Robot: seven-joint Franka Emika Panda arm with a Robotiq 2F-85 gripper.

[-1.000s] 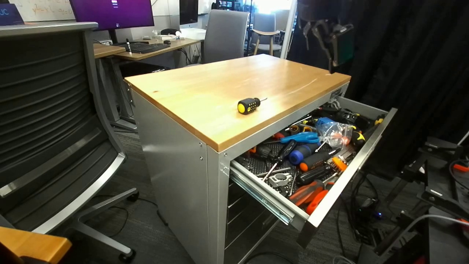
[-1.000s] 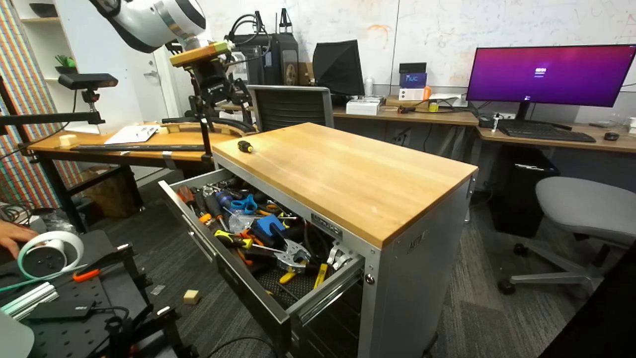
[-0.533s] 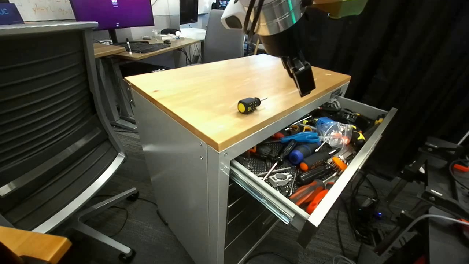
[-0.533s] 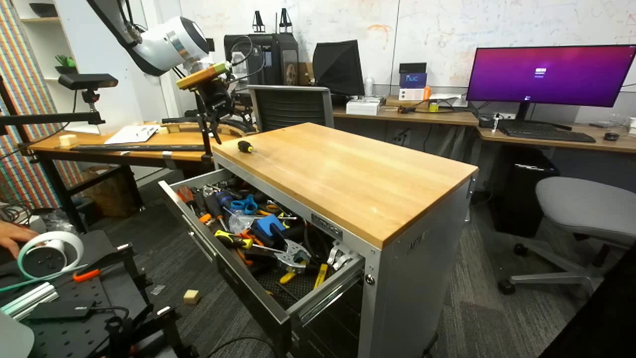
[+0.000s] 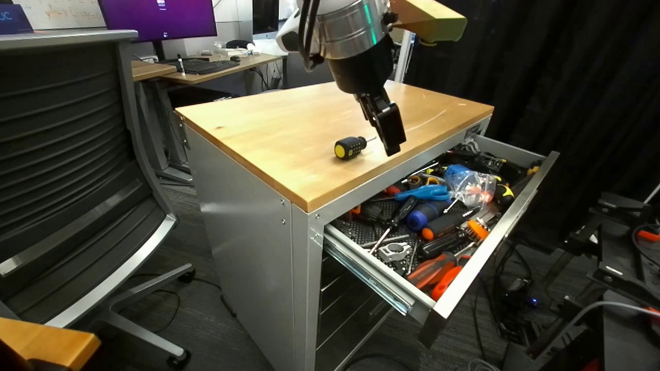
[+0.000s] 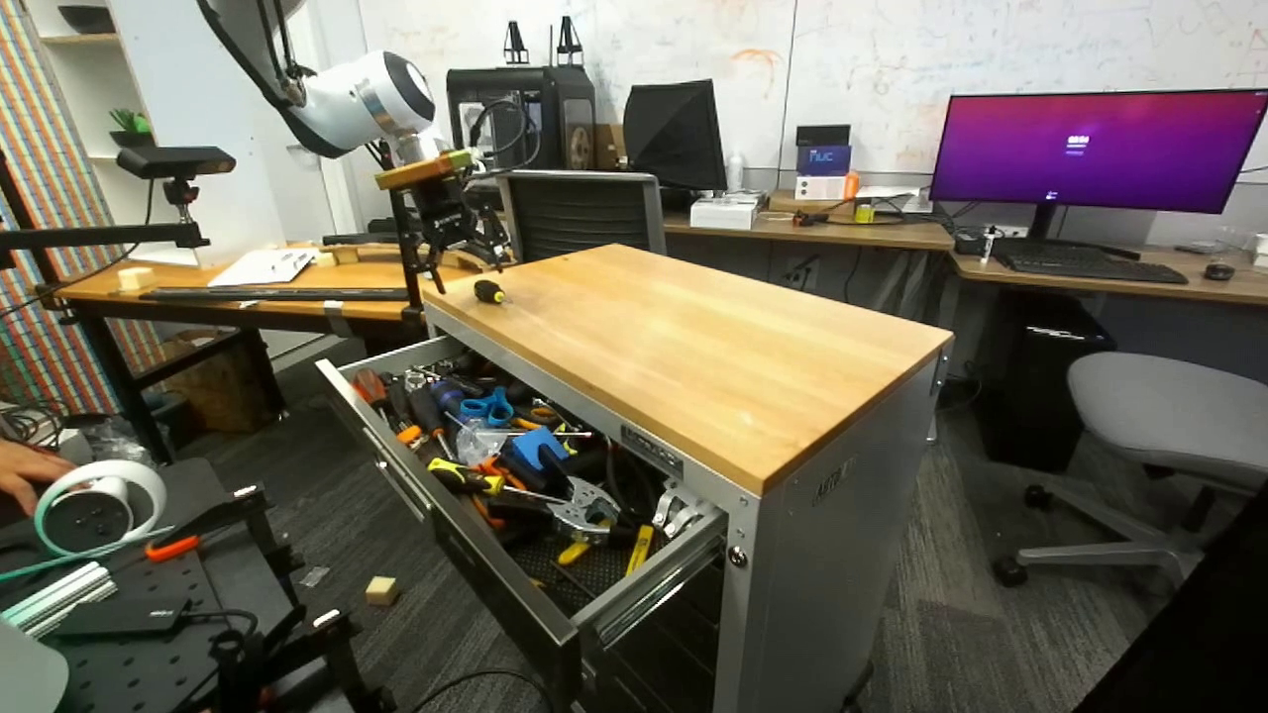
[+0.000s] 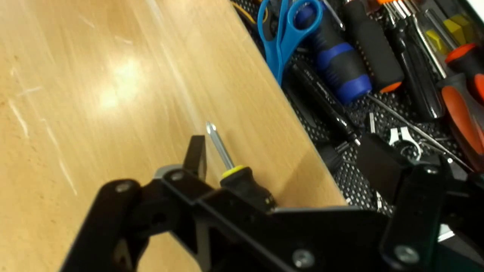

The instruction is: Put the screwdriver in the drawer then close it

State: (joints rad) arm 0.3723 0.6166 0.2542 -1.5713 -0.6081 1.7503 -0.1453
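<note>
The pincer (image 7: 283, 153) has come lower and closer to the stubby yellow-and-black screwdriver (image 5: 350, 148); half a second ago it hung higher and, in an exterior view, farther to the right. It is released, its jaws spread wide. In the wrist view its left finger (image 7: 196, 155) is just beside the screwdriver's shank, the right one hangs over the drawer (image 5: 479, 263), and the linkage covers part of the handle. The screwdriver has not moved: it lies on its side on the wooden table (image 6: 693, 337), near the edge above the drawer. The drawer stands pulled out as before, jutting from the table's near side in both exterior views.

In it lie light-blue scissors (image 7: 278, 53), a blue-and-black handle (image 7: 336, 62), a clear plastic bag (image 5: 472, 185), a longer yellow-and-black screwdriver (image 6: 466, 477) and a silver spring clamp (image 6: 586, 510). In an exterior view a ribbed black chair (image 5: 56, 129) stands left of the table, a lit monitor (image 5: 160, 20) far left, a black curtain (image 5: 582, 93) at right. In an exterior view a person's hand (image 6: 30, 475) is at the near left, beside a white ring-shaped device (image 6: 89, 520), and a small pale block (image 6: 381, 591) lies on the floor (image 6: 941, 555).
</note>
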